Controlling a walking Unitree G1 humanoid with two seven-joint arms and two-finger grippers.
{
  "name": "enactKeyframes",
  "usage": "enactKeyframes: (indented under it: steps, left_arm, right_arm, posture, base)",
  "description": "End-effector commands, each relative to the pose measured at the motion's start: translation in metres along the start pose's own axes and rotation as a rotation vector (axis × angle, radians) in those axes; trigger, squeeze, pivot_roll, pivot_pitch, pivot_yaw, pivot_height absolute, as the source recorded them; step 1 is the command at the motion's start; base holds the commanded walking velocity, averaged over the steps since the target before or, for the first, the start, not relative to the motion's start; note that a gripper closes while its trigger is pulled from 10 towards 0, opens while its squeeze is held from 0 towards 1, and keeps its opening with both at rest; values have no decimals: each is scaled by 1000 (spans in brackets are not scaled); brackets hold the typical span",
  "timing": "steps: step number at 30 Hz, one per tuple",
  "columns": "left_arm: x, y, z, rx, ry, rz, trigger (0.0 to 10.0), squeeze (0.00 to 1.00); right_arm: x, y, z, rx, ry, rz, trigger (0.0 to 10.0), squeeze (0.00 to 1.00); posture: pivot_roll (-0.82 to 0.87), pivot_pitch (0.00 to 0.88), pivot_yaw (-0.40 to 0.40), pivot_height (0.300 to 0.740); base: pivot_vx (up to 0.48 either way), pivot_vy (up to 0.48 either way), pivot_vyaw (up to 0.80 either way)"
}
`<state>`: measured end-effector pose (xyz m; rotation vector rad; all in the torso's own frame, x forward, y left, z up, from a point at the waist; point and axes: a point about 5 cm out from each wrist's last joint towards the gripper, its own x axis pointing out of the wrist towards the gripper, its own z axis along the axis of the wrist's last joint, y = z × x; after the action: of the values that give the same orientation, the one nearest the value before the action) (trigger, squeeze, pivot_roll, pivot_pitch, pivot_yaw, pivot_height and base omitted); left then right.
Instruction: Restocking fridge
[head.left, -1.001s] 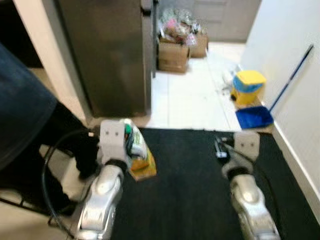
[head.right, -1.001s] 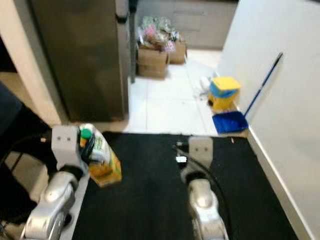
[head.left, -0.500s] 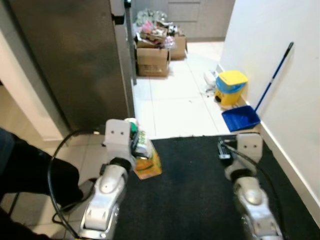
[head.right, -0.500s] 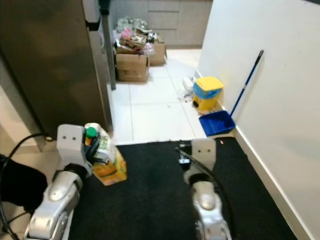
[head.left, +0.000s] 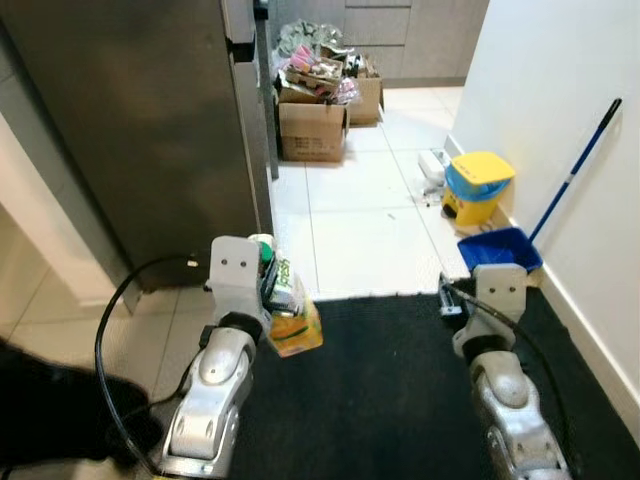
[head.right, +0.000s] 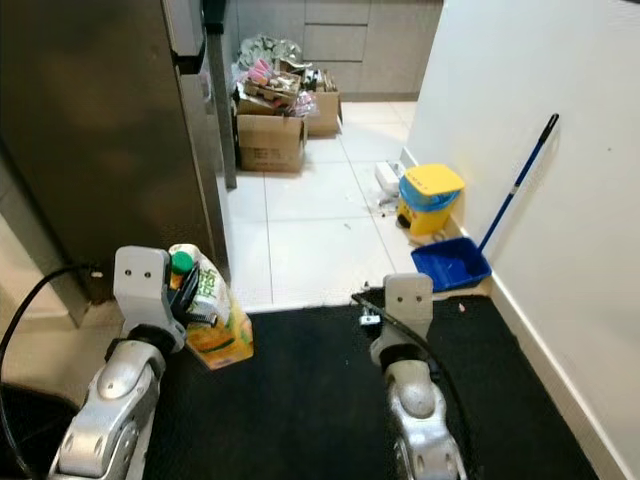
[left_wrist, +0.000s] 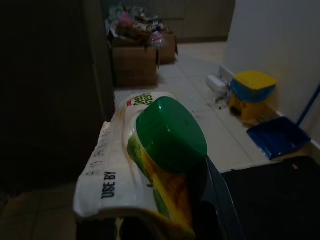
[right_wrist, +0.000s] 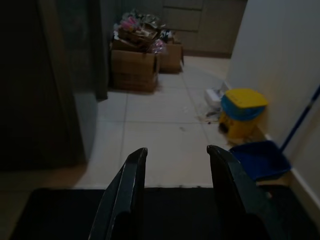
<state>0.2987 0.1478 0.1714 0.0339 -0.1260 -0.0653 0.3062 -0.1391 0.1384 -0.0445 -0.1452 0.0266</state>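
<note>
While the fridge (head.left: 150, 110) rises dark and closed ahead of the left pincer (head.left: 272, 290), a white wall (head.left: 560, 110) stands off to the far side of the right pincer (right_wrist: 172, 192). Below both arms lies a black mat (head.left: 380, 400), its front edge meeting pale floor tiles (head.left: 350, 210) just ahead of the pincers. Far beyond them, past the fridge's corner, sit two cardboard boxes (head.left: 312, 130) heaped with crumpled wrappers. Ahead of the right pincer and toward the wall are a yellow bin (head.left: 478, 185) with a blue band and a blue dustpan (head.left: 498, 250), with a blue broom handle (head.left: 580, 165) leaning on the wall above the dustpan. A black cable (head.left: 125, 300) loops out beside the left arm. The left pincer is closed around a juice carton (head.left: 290, 315), holding it tilted above the mat's front edge, near the fridge's lower corner; the carton is white and orange-yellow, with a green cap (left_wrist: 170, 132) at its top between the fingers. The right pincer holds nothing, its two black fingers (right_wrist: 125, 192) spread well apart and aimed at the tiles
</note>
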Motion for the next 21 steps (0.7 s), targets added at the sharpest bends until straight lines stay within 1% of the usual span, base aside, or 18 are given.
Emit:
enactKeyframes:
  steps: [1, 21]
  left_arm:
    - [-1, -1, 1, 5, -13, 0, 10000, 0]
    - [2, 0, 2, 3, -19, -7, 10000, 0]
  right_arm:
    - [-1, -6, -2, -10, 9, -20, 10000, 0]
    - [1, -5, -1, -10, 4, -27, 10000, 0]
  posture:
    - [-113, 147, 5, 740]
    - [-120, 138, 20, 740]
  base:
    - [435, 0, 0]
    - [435, 0, 0]
